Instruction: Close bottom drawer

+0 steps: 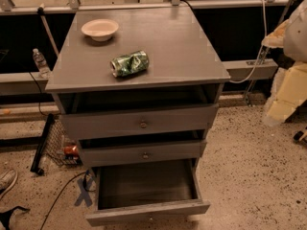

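**Cabinet.** A grey wooden cabinet [211, 123] of three drawers is recorded standing on a speckled floor [249, 166]. Its tabletop [182, 47] is level and carries two loose items.

**Bottom drawer.** The bottom drawer [144, 183] is found pulled well out from the carcass, its wide, shallow interior exposed and nothing seen inside. Its narrow front panel lies nearest the camera, at the lower edge of the view. The drawer is judged to sit square on its runners, so a straight push on the front panel should suffice. The task is judged not yet begun.

**Other drawers.** The top drawer [105, 123] and the middle drawer [115, 153] are each noted slightly proud of the carcass, with a dark gap above each. They are stepped back from the bottom drawer, so its front panel is left unobstructed from above.

**Loose items.** A pale bowl [100, 29] is set towards the rear left of the tabletop. A crushed green can [129, 63] lies on its side nearer the front. Both are well apart from the drawers, though a jolt on closing could, it is judged, set the can rolling.

**End effector.** The end effector is identified at the right edge of the view. It is open and holds nothing.
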